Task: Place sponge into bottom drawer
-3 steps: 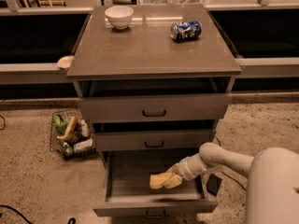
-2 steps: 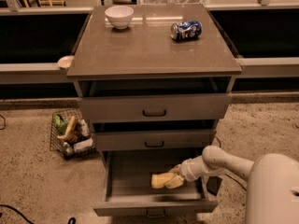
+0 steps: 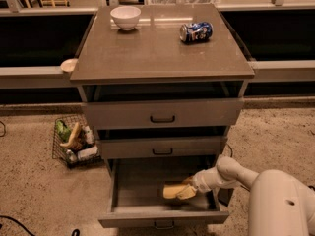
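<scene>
**Sponge Being Released Inside the Open Bottom Drawer**

At the far left, one wire basket [image 3: 74,146] of dark mesh is sitting on the speckled, gritty floor [image 3: 29,191], holding a jumble of packaged items. Above it, one small round tan disc [image 3: 68,65] is resting on a ledge just beside the cabinet.

The smooth grey-brown counter [image 3: 157,53] is carrying two things, well apart. One glossy white round bowl [image 3: 125,17] is standing upright near the back left. One blue metal can [image 3: 196,32] is lying on its side near the back right.

Below the counter, three flat-fronted drawers are sitting one under another, each wearing one slim dark handle. The top drawer [image 3: 123,114] and the middle drawer [image 3: 128,148] are each standing slightly ajar. The bottom drawer [image 3: 147,215], a wide shallow box, is standing pulled far out.

Inside it, toward the right, one soft pale-yellow sponge [image 3: 170,191] with rounded corners is sitting at the tip of the opening pincer [image 3: 184,191]. The pincer's two tan fingers are letting go of the sponge's right end. I cannot tell whether the sponge is touching the drawer's floor. The smooth white arm [image 3: 231,173] is reaching in from the right, out of the robot's rounded white body [image 3: 280,205].
</scene>
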Tool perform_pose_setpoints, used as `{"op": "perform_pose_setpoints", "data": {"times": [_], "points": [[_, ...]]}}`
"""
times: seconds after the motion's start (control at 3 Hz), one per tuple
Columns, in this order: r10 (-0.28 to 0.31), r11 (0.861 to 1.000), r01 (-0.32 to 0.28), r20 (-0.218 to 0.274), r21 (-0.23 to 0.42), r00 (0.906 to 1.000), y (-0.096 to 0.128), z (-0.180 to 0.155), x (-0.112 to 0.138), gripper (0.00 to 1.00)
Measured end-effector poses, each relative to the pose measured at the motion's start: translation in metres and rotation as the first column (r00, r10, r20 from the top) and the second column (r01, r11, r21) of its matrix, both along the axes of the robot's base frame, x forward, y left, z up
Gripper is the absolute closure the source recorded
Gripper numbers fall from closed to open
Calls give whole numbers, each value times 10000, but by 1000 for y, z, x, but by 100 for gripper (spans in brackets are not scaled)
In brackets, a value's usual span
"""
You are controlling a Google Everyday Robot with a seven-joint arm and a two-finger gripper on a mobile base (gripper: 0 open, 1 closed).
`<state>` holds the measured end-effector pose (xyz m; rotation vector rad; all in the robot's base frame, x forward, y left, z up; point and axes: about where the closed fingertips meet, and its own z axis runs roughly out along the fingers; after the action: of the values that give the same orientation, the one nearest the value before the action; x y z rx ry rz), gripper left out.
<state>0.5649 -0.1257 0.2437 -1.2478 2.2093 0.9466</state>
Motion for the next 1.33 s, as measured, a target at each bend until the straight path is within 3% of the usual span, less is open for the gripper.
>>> {"op": "perform_pose_setpoints", "data": {"times": [0.67, 1.0, 1.33], "points": [[-293, 9993, 268, -1078, -251, 9937, -15, -46, 4, 36], [-369, 9991, 334, -1389, -275, 9896, -19, -60, 3, 11], [-359, 9994, 358, -1473, -32, 9884, -22, -64, 3, 0]]}}
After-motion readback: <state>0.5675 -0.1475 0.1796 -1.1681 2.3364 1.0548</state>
